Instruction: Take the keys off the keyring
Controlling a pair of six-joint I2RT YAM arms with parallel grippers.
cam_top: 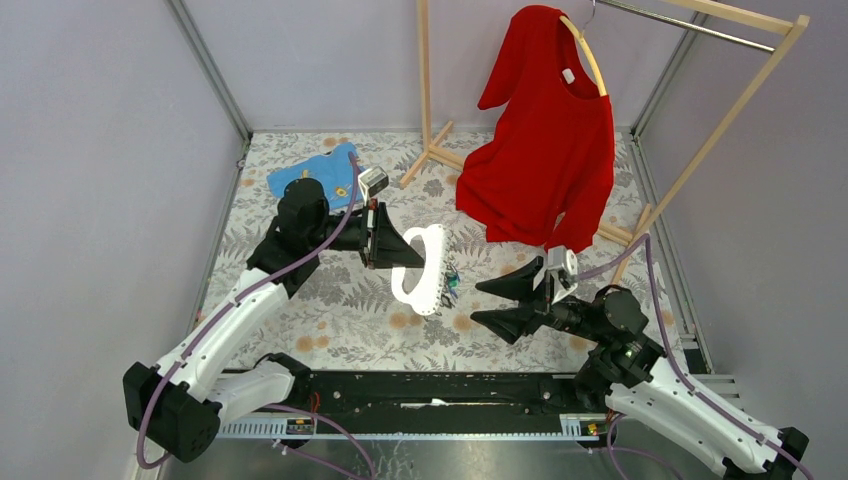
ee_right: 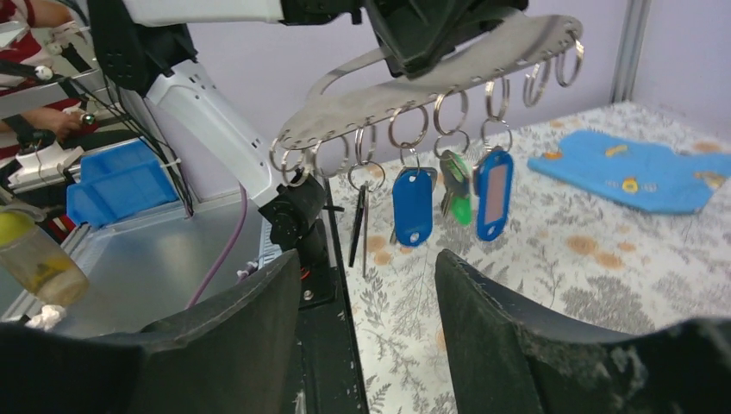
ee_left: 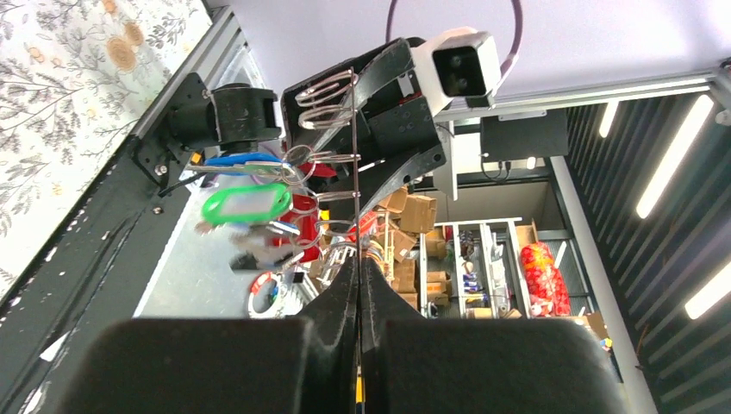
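Observation:
My left gripper is shut on the keyring, a flat pale plate with a row of split rings, held up above the table. In the left wrist view the plate shows edge-on, pinched between the fingers. The keys hang from the rings: two blue tags, a green one and a dark key. My right gripper is open just below and in front of them, with nothing between its fingers. From above, the right gripper sits right of the keys.
A red shirt hangs on a wooden rack at the back right. A blue cloth lies on the floral table cover at the back left. Off the table, a blue bin and a bottle stand.

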